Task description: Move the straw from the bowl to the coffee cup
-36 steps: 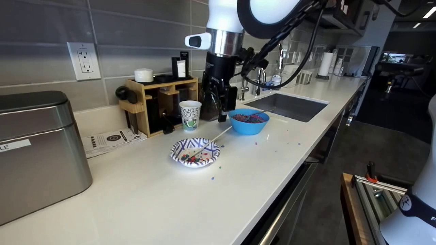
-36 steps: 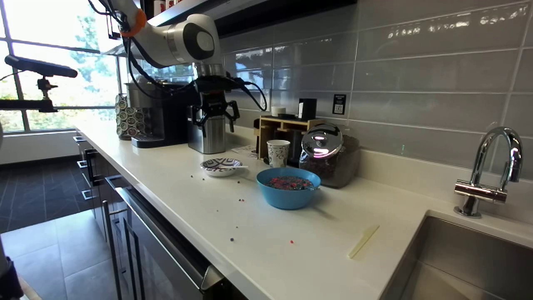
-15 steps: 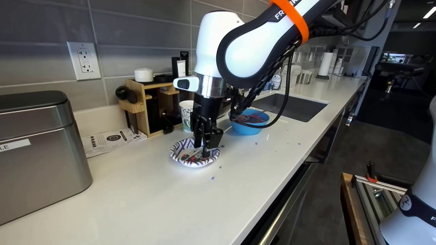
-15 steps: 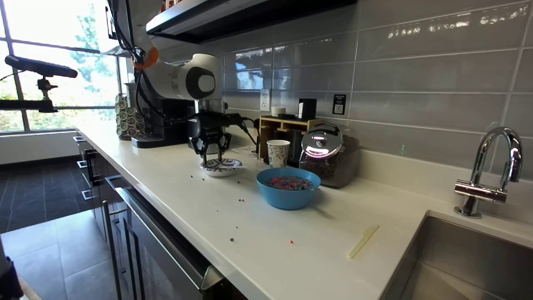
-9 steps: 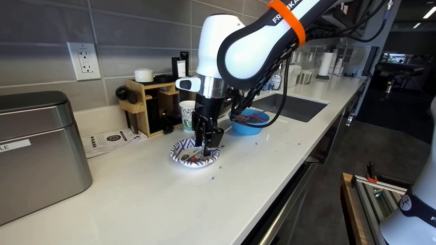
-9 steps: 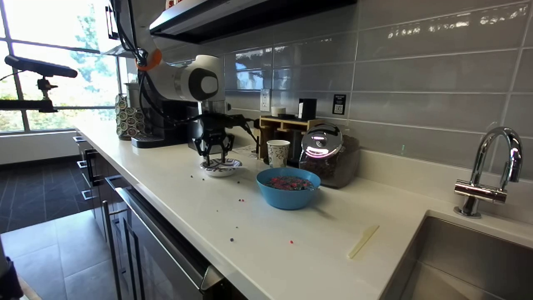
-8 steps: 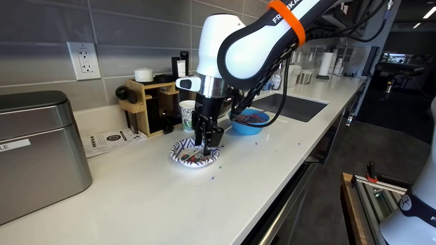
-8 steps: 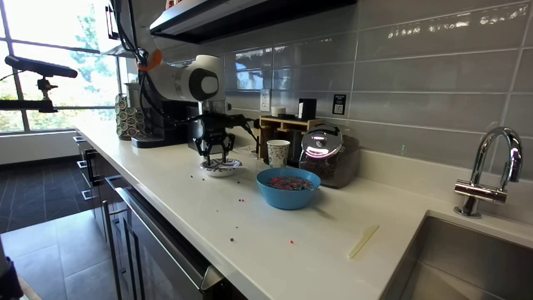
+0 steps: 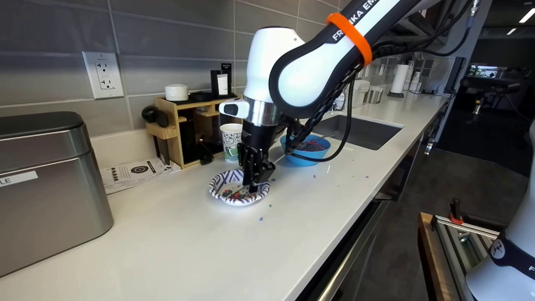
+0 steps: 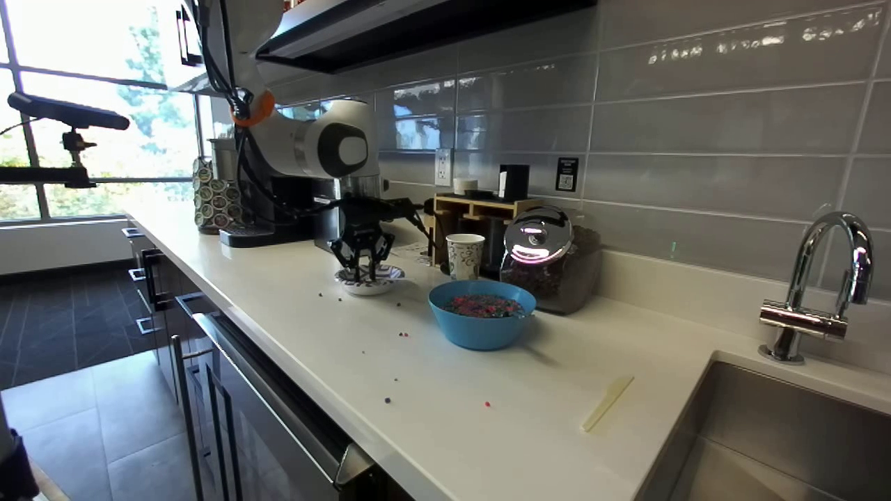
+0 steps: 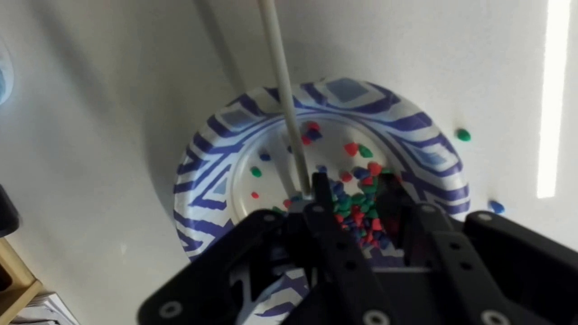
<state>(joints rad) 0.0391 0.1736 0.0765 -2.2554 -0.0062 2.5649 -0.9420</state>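
The straw (image 11: 286,97) leans across the rim of the blue-and-white bowl (image 11: 205,144). Its lower end reaches the outer side of the finger (image 11: 321,187) at picture left; whether it touches or passes beneath it I cannot tell. My gripper (image 11: 354,183) points down into the bowl, its jaws partly open, with only coloured pebbles seen through the gap. In both exterior views the fingertips are inside the bowl, and they hide part of the straw (image 9: 279,159). The white coffee cup (image 9: 231,144) stands upright behind the bowl, close to the wooden organizer.
A bright blue bowl (image 10: 480,330) of pebbles stands near the patterned bowl, a thin stick (image 9: 326,137) leaning in it. A glass jar (image 10: 560,268), the wooden organizer (image 9: 169,133) and a steel bin (image 9: 50,196) line the wall. A pale knife (image 10: 608,403) lies by the sink (image 10: 773,424).
From high above, my gripper has come down into the patterned bowl. Over the last half second it sinks a little further and its fingers draw closer together. Bowl and cup stay put.
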